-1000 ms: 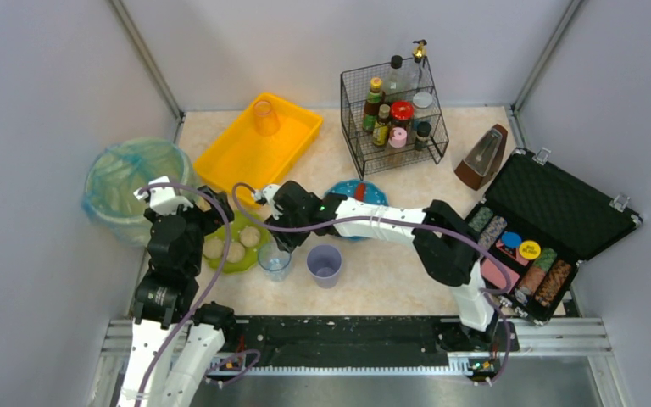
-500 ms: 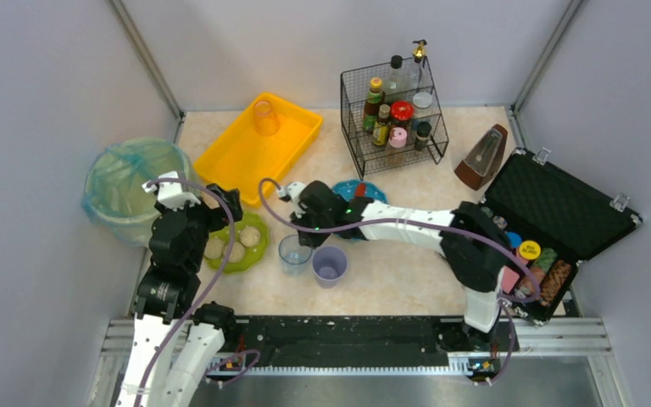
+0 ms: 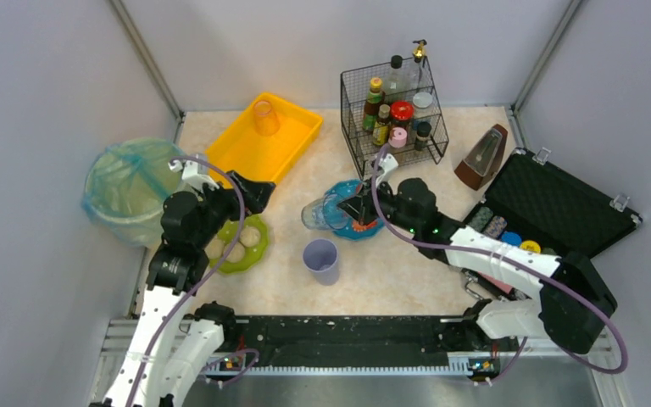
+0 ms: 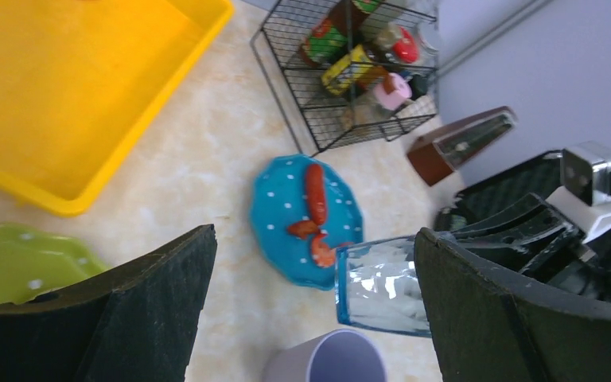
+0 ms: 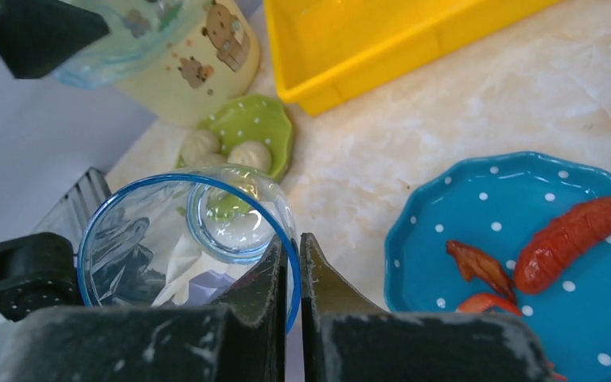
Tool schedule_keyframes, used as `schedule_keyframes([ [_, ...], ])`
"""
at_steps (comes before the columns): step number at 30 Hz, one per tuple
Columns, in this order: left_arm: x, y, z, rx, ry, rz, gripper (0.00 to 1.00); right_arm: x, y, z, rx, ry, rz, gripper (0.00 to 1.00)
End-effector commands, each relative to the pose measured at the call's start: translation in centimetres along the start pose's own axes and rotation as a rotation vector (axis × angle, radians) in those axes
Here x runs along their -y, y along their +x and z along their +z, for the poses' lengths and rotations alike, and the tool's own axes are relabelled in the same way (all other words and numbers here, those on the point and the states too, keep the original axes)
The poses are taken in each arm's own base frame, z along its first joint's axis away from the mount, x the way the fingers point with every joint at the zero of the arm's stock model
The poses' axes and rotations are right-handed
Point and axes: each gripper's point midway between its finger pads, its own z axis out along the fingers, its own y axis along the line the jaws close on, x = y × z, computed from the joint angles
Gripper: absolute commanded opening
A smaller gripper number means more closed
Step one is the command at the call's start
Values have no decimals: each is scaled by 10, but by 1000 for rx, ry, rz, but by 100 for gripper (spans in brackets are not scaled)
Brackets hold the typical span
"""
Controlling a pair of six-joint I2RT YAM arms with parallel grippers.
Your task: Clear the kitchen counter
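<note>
1. Kitchen counter (image 3: pixel 407 280): beige marbled surface between grey walls, spread beneath both arms, bearing crockery.
2. Clear blue-rimmed glass (image 3: pixel 315 214): off the counter, tipped on its side above the blue plate (image 5: pixel 445 207). Long axis roughly level, running left from the claw.
3. Right gripper (image 5: pixel 293 263): clamped on the glass's wall at the rim.
4. Yellow tray (image 3: pixel 220 157): far-left of the glass; probable destination.
5. Left gripper (image 3: pixel 254 193): jaws apart, empty, nearer the tray than the right.

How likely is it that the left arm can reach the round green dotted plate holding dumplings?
Probably yes. The open left gripper hovers near the far edge of the round green dotted plate, and nothing stands between them.
</note>
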Motion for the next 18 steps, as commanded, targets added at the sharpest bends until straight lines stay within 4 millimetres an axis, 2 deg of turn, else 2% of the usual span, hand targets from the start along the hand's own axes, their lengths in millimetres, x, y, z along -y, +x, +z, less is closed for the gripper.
schedule_keyframes([
  [1, 44, -7, 9, -5, 226, -138, 98, -24, -54, -19, 273, -101, 29, 0],
  [6, 63, -2, 17, -45, 348, -293, 99, -30, -78, -43, 459, -140, 55, 0],
  [8, 72, -2, 19, -52, 406, -331, 98, -28, -81, -48, 490, -131, 58, 0],
  [13, 91, 14, 25, -161, 477, -373, 99, -23, -88, -66, 618, -137, 79, 0],
  [18, 113, 24, 29, -205, 529, -415, 99, -28, -98, -75, 691, -165, 72, 0],
])
